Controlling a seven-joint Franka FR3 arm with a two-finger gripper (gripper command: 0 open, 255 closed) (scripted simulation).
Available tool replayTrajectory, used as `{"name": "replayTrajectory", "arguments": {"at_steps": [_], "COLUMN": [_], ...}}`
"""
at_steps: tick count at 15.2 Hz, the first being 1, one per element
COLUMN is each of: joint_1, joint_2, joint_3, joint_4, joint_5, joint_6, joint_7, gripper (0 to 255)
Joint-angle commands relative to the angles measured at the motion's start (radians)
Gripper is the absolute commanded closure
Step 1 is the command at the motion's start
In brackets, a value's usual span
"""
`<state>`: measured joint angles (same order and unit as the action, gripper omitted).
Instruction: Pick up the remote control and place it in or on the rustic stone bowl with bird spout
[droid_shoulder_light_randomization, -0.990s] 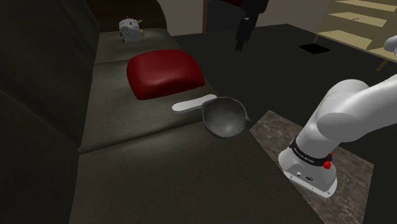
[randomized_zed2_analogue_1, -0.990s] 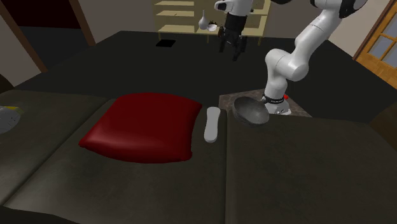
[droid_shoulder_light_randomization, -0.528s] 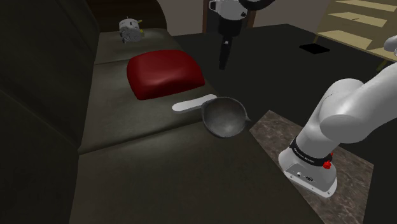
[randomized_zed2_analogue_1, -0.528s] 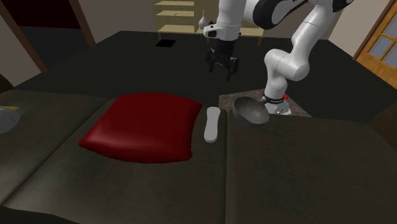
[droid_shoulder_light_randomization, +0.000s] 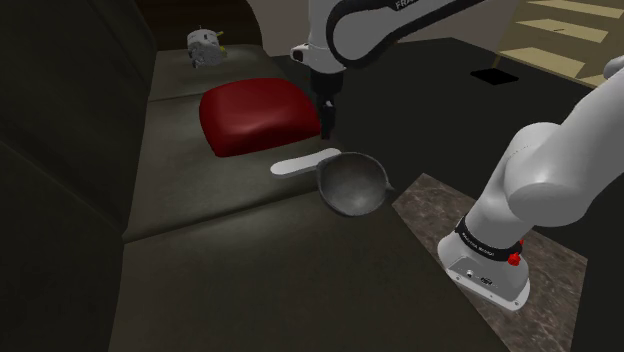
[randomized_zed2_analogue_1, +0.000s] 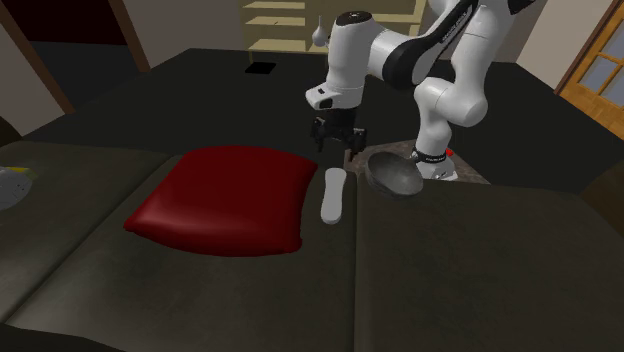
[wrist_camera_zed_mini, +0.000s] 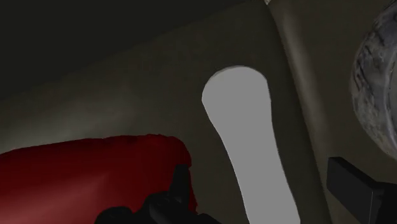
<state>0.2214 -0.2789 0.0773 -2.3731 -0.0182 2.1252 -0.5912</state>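
The remote control (droid_shoulder_light_randomization: 305, 160) is a plain pale, flat, elongated slab lying on the dark sofa seat, between a red cushion (droid_shoulder_light_randomization: 258, 115) and the grey stone bowl (droid_shoulder_light_randomization: 352, 183). The bowl (randomized_zed2_analogue_1: 395, 175) sits at the seat's edge close to the arm's stand. My gripper (droid_shoulder_light_randomization: 326, 130) points down, a little above the remote's (randomized_zed2_analogue_1: 333, 195) end nearest the stand, by the cushion's corner. In the wrist view the remote (wrist_camera_zed_mini: 251, 146) runs between the two black fingers (wrist_camera_zed_mini: 356, 188), which stand apart without touching it. The bowl's rim (wrist_camera_zed_mini: 378, 95) shows beside one finger.
The red cushion (randomized_zed2_analogue_1: 225, 200) lies near the remote's long side. A small grey-white object (droid_shoulder_light_randomization: 203, 45) rests at the sofa's far end. The backrest (droid_shoulder_light_randomization: 60, 150) rises along the shoulder view's left. The stand (droid_shoulder_light_randomization: 480, 270) sits on a mottled block; pale shelves (randomized_zed2_analogue_1: 330, 20) stand behind.
The arm has swung over and down from above the dark floor to just above the remote. Its fingers have stayed apart. Remote, bowl and cushion have not moved.
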Motion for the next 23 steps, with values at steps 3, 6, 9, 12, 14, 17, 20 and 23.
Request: {"name": "replayTrajectory", "arguments": {"at_steps": [3,6,9,12,14,17,20,23], "joint_1": [0.035,0.05,0.049,0.048,0.047,0.047,0.047,0.047], "joint_2": [0.117,0.184,0.209,0.236,0.241,0.241,0.241,0.242], "joint_3": [0.018,0.03,0.03,0.03,0.03,0.03,0.03,0.03], "joint_4": [0.008,0.011,-0.006,-0.021,-0.024,-0.024,-0.024,-0.024], "joint_5": [-0.007,-0.015,-0.02,-0.025,-0.027,-0.027,-0.027,-0.027], "joint_6": [0.088,0.14,0.182,0.224,0.232,0.232,0.232,0.232], "joint_7": [-0.098,-0.141,-0.137,-0.133,-0.133,-0.133,-0.133,-0.132], "gripper": [0,0,0,0,0,0,0,255]}}
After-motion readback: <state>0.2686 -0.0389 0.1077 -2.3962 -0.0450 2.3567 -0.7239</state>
